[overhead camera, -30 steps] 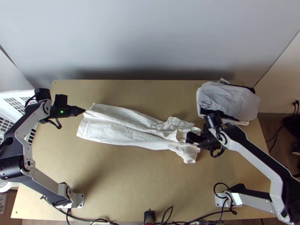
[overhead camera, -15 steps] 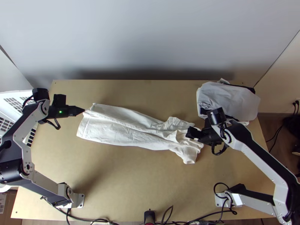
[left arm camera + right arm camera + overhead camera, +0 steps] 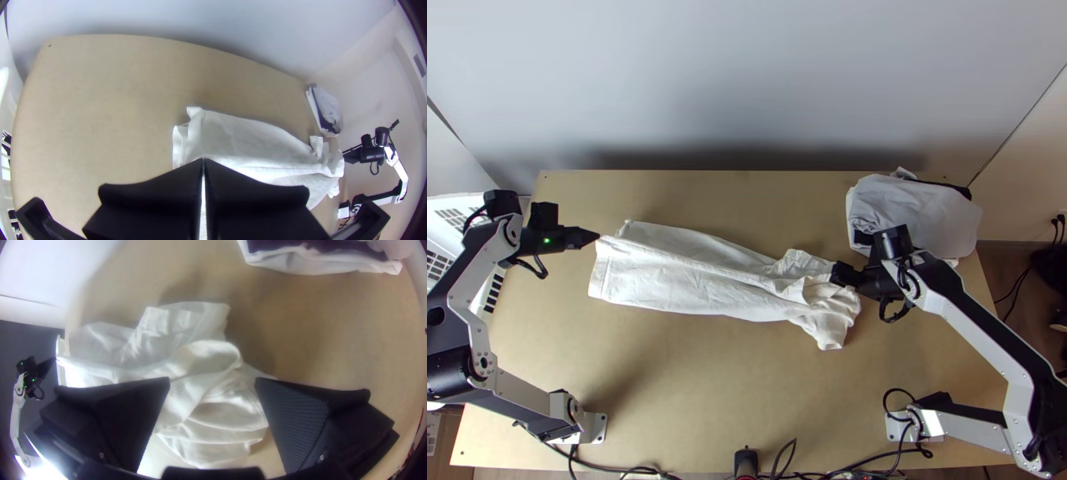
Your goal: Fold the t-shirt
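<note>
The white t-shirt (image 3: pixel 691 276) lies lengthwise in a long folded strip, bunched at its right end. At the strip's left end, my left gripper (image 3: pixel 597 235) is shut on an upper edge. In the left wrist view, the left gripper (image 3: pixel 203 161) has its fingers together, with the t-shirt (image 3: pixel 253 138) at their tips. Over the bunched end is my right gripper (image 3: pixel 837 274). The right wrist view has the right gripper (image 3: pixel 212 380) wide open, with crumpled layers of the t-shirt (image 3: pixel 204 369) between and beyond its fingers, not gripped.
A stack of folded grey, white and black cloths (image 3: pixel 911 212) sits at the table's back right. At the left edge stands a white slatted basket (image 3: pixel 451 210). Bare wooden tabletop (image 3: pixel 723 384) stretches in front of the t-shirt. Cables run along the near edge.
My left gripper has moved left, drawing the held edge of the t-shirt with it. The right gripper has shifted slightly right and toward the table's back, uncovering more of the bunched end.
</note>
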